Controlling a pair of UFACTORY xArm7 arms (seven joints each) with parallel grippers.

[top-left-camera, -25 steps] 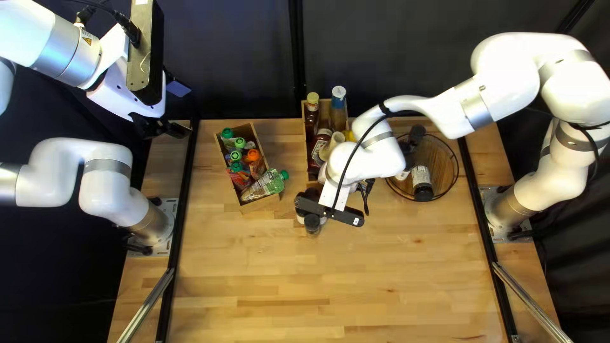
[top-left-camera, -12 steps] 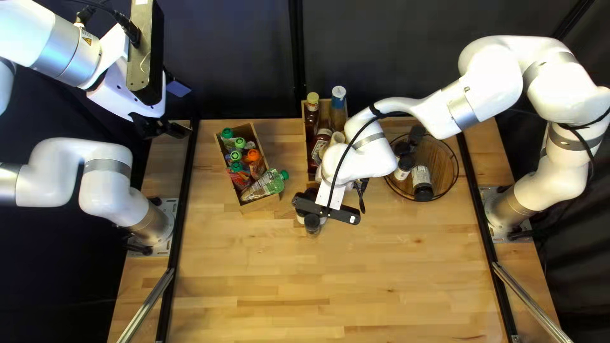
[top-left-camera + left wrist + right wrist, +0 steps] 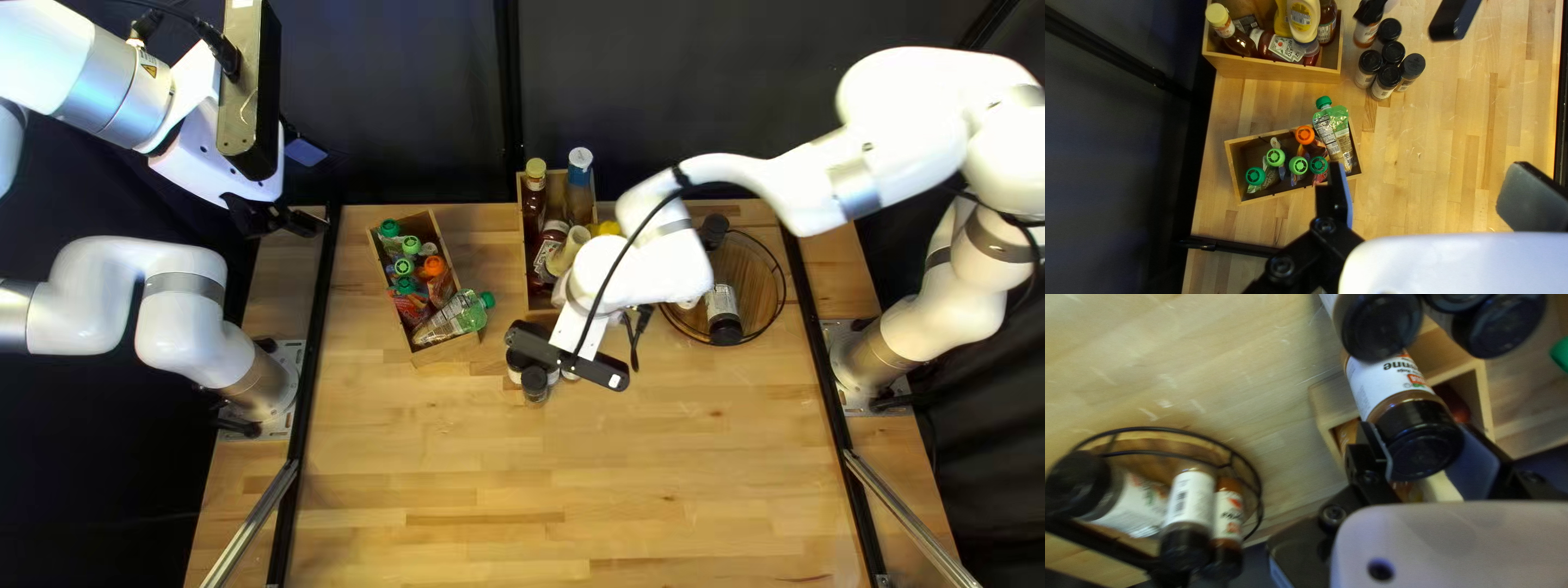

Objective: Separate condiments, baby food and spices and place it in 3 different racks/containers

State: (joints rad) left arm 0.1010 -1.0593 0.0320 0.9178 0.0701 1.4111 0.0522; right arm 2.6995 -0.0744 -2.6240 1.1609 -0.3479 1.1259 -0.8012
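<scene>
Right gripper: clamped on a spice jar
Right arm: just rose a little
Round rack: likely target, gripper's two o'clock
Jar cluster: unsorted

Wooden surface; dark curtain behind far edge. Black rails along left and right sides, silver bars slanting beside them.
</scene>
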